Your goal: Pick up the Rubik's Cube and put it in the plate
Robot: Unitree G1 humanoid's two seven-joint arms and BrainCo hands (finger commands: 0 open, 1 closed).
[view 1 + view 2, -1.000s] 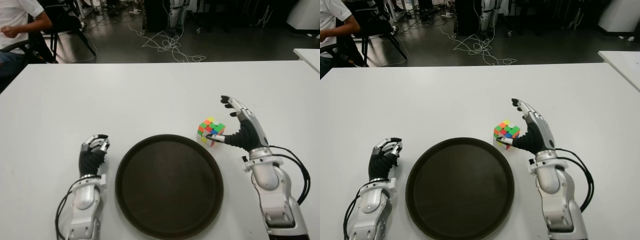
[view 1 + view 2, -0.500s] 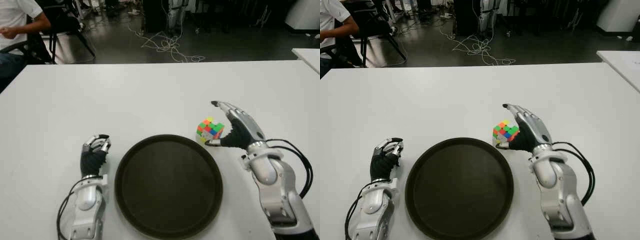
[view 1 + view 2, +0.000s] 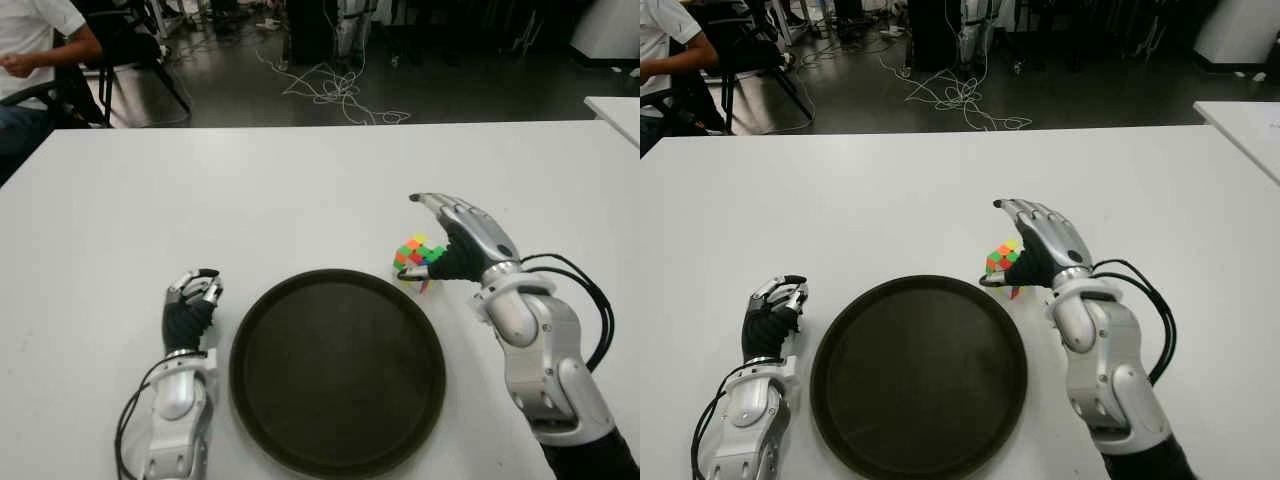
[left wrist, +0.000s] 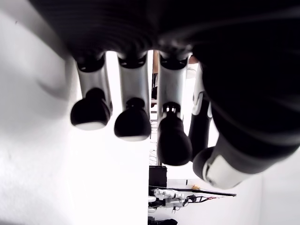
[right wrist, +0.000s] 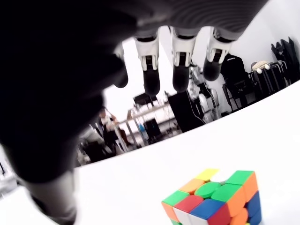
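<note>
Rubik's Cube (image 3: 417, 256) on the white bench (image 3: 300, 190), just beyond the far right rim of the plate (image 3: 338, 370), near it but outside it. Partly hidden in the eye views behind the right hand (image 3: 462, 240), only the green, orange, yellow and red faces toward the plate showing. Seen only in part, cut off by the bottom edge, in the right wrist view (image 5: 215, 200), sitting flat on the bench with nothing pressed against its sides.

Right hand arched over the cube from the robot's right side, palm down, fingers (image 5: 180, 70) extended forward and spread above the cube, thumb low on the plate side. Opened, not closed around anything; contact between thumb and cube cannot be told from these views. Black cable (image 3: 590, 300) looping off the right forearm onto the bench.

Left hand (image 3: 190, 300) just to the left of the plate, well apart from the cube. Fingers (image 4: 133, 122) curled in, fingertips bunched close together in the left wrist view, nothing held between them.

Dark round plate with a raised rim, nothing inside it, between the two hands.

Beyond the far edge of the bench: tangled white cables (image 3: 335, 90) on the dark floor, and a seated person (image 3: 40, 50) in a white shirt at the far left.
</note>
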